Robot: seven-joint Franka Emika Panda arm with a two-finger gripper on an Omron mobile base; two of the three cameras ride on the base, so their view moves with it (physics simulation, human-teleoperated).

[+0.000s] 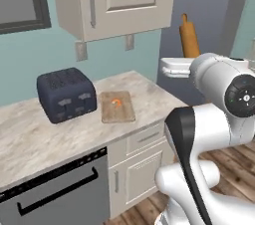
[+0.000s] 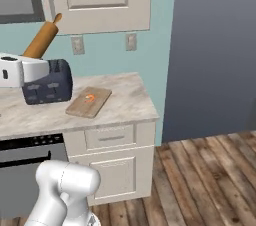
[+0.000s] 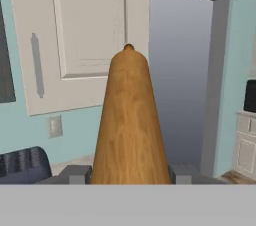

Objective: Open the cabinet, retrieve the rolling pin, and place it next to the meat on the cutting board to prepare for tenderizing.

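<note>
My gripper [image 3: 130, 172] is shut on the rolling pin [image 3: 129, 120], an orange-brown wooden cylinder that sticks up and away from the hand. From the base, the rolling pin [image 1: 189, 37] [image 2: 42, 40] hangs in the air, well above the counter and to the right of the board. The cabinet [image 1: 119, 0] [image 2: 100, 0] [image 3: 85, 35] hangs on the wall behind, and the door facing me is closed. The cutting board [image 1: 124, 112] [image 2: 82, 106] lies flat on the counter beside the toaster, with a small orange piece of meat [image 1: 116, 102] [image 2: 90, 98] on it.
A dark four-slot toaster [image 1: 66, 94] [image 2: 50, 87] stands left of the board. A marble counter [image 1: 45, 139] tops a dishwasher [image 1: 60, 189] and base drawers [image 2: 110, 140]. A dark doorway [image 2: 215, 50] opens at the counter's right end. A window frame [image 1: 25, 0] is on the left.
</note>
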